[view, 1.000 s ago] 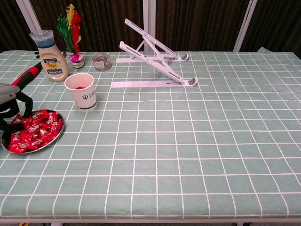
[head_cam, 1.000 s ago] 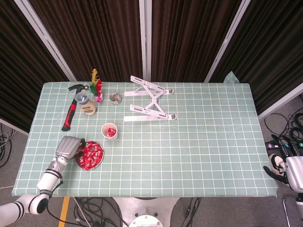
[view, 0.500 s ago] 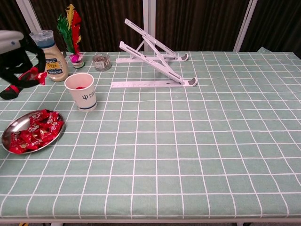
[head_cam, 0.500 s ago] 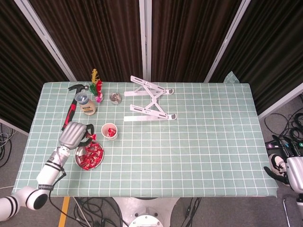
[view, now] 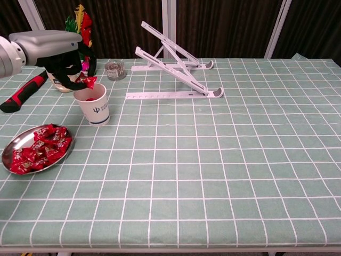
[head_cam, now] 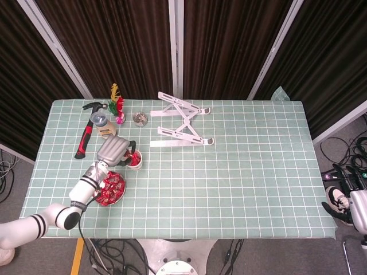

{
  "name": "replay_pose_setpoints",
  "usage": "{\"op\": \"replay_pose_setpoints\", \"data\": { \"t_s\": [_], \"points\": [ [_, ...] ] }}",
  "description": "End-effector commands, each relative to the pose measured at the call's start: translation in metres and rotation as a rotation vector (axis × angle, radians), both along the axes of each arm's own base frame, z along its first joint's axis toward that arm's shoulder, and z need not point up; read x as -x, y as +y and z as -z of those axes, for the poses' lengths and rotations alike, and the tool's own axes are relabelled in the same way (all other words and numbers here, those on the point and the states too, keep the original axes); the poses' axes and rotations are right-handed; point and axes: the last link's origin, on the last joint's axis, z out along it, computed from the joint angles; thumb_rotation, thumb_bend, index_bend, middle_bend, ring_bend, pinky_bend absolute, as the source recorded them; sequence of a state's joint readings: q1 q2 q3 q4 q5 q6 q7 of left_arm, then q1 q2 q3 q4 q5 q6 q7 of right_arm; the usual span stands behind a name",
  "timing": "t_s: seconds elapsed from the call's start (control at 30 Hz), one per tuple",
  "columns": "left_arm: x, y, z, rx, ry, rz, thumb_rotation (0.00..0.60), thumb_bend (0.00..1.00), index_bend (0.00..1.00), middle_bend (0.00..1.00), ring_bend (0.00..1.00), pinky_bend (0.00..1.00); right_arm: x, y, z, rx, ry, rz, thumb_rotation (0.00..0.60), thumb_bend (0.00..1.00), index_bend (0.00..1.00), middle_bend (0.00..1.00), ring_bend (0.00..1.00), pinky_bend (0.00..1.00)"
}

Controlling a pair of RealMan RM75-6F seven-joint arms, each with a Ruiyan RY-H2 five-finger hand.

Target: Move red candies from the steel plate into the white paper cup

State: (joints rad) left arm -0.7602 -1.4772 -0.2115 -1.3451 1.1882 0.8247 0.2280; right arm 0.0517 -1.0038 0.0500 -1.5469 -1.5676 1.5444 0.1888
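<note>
A steel plate [view: 10, 148] [head_cam: 118, 197] piled with several red candies [view: 40, 148] [head_cam: 110, 188] sits near the table's front left. Just behind it stands the white paper cup [view: 91, 103] [head_cam: 135, 161] with red candy inside. My left hand [view: 63, 56] [head_cam: 116, 150] hovers over the cup's rim and pinches one red candy [view: 87, 81] between its fingers, right above the cup's mouth. My right hand [head_cam: 356, 209] hangs off the table's right edge, far from everything; how its fingers lie is unclear.
A red-handled hammer [head_cam: 86, 138] [view: 21, 92], a sauce bottle [head_cam: 105, 127], a feathered shuttlecock [view: 81, 31], a small glass jar [view: 114, 69] and a white folding stand [view: 176, 66] lie along the back of the table.
My left hand rose from the steel plate with a red candy and travelled right and back until it came over the paper cup. The right hand stayed put.
</note>
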Motion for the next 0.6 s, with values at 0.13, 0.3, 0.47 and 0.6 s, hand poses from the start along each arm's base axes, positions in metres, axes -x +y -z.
{"op": "replay_pose_setpoints", "data": {
  "t_s": [0.13, 0.3, 0.47, 0.6],
  "points": [
    [0.004, -0.006, 0.003, -0.001, 0.013, -0.020, 0.600, 0.37, 0.50, 0.99, 1.00, 1.00, 0.002, 0.000, 0.000, 0.000, -0.001, 0.006, 0.600, 0.10, 0.08, 0.27, 0.10, 0.38],
    [0.011, -0.017, -0.011, -0.041, -0.019, -0.029, 0.600, 0.28, 0.46, 0.99, 1.00, 1.00, 0.000, 0.000, 0.000, 0.001, -0.002, -0.002, 0.600, 0.10, 0.08, 0.27, 0.10, 0.38],
    [0.025, -0.037, -0.032, -0.090, -0.065, -0.038, 0.600, 0.27, 0.45, 0.99, 1.00, 1.00, -0.001, -0.001, 0.001, -0.005, -0.003, -0.010, 0.600, 0.10, 0.08, 0.27, 0.10, 0.39],
    [0.043, -0.063, -0.041, -0.084, -0.057, -0.035, 0.600, 0.26, 0.46, 0.99, 1.00, 1.00, -0.002, -0.001, 0.002, -0.007, -0.002, -0.014, 0.600, 0.10, 0.08, 0.27, 0.10, 0.38]
  ]
}}
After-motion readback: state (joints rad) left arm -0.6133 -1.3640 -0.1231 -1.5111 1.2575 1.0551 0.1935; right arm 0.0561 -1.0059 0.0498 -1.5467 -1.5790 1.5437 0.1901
